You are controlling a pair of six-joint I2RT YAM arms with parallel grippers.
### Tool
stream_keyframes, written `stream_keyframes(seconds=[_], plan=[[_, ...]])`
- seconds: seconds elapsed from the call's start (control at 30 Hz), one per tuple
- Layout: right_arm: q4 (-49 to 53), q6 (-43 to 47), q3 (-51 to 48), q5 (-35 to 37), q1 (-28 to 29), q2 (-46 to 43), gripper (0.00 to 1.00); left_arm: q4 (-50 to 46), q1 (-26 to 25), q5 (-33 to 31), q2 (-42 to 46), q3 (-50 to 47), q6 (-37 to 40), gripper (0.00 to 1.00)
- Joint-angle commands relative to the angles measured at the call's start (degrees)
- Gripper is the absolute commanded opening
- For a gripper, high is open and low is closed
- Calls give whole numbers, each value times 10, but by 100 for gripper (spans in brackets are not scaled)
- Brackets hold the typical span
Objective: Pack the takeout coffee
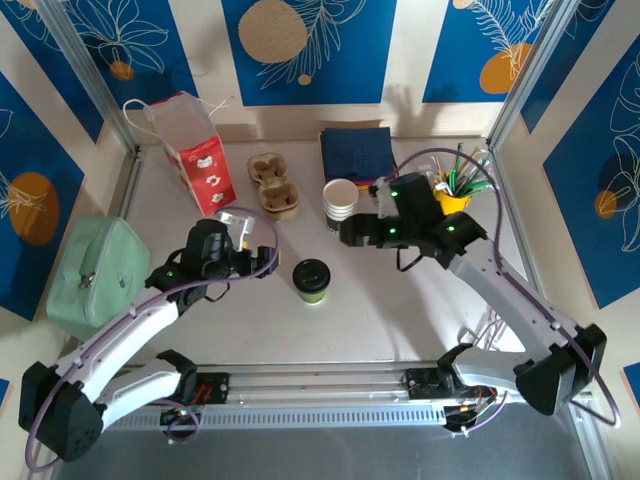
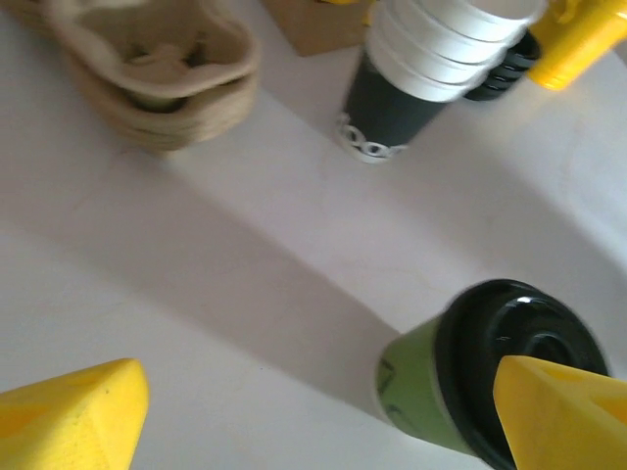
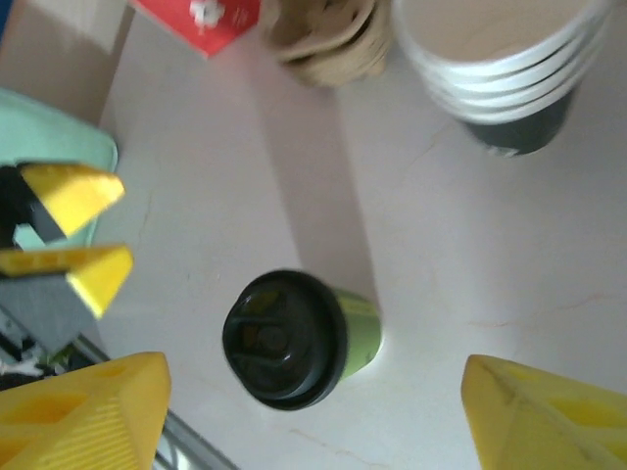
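Yellow fingertips (image 2: 69, 416) of the left claw (image 2: 318, 421) stand spread and empty, the takeout coffee (image 2: 460, 382) just right of them near the middle of the surface (image 1: 400, 320), upright with its black lid (image 2: 519, 348) up and long axis vertical, while the right claw (image 3: 313, 411), likewise spread and empty, hovers slightly farther off, on its far right.

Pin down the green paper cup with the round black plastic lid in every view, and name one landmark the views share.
Top external: green paper cup with black lid near picture centre, just below the middle.
Left wrist: lower right.
Right wrist: bottom centre, seen from above.
Shared landmark: stack of lidless white cups, beyond the cup.
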State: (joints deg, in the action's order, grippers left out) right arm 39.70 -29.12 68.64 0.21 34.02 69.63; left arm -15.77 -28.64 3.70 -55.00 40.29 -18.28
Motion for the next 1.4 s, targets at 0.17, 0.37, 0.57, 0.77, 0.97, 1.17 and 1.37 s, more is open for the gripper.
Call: stream_keyframes(seconds=[0.17, 0.37, 0.57, 0.77, 0.97, 1.17, 1.37], plan=[[34, -14, 49, 116, 129, 84, 88, -48, 27, -138, 75, -29, -39, 92], [57, -14, 79, 143, 184, 149, 89, -56, 33, -148, 112, -43, -40, 92], [83, -8, 105, 147, 207, 200, 90, -54, 35, -139, 115, -45, -35, 93], [109, -10, 131, 175, 218, 236, 88, -46, 36, -129, 115, -49, -36, 93], [121, -13, 142, 198, 225, 255, 87, -45, 37, -126, 117, -51, -37, 93], [121, -13, 143, 192, 225, 263, 82, -39, 38, -125, 117, -54, -37, 93], [120, -17, 145, 185, 225, 275, 82, -35, 40, -119, 110, -56, -39, 94]])
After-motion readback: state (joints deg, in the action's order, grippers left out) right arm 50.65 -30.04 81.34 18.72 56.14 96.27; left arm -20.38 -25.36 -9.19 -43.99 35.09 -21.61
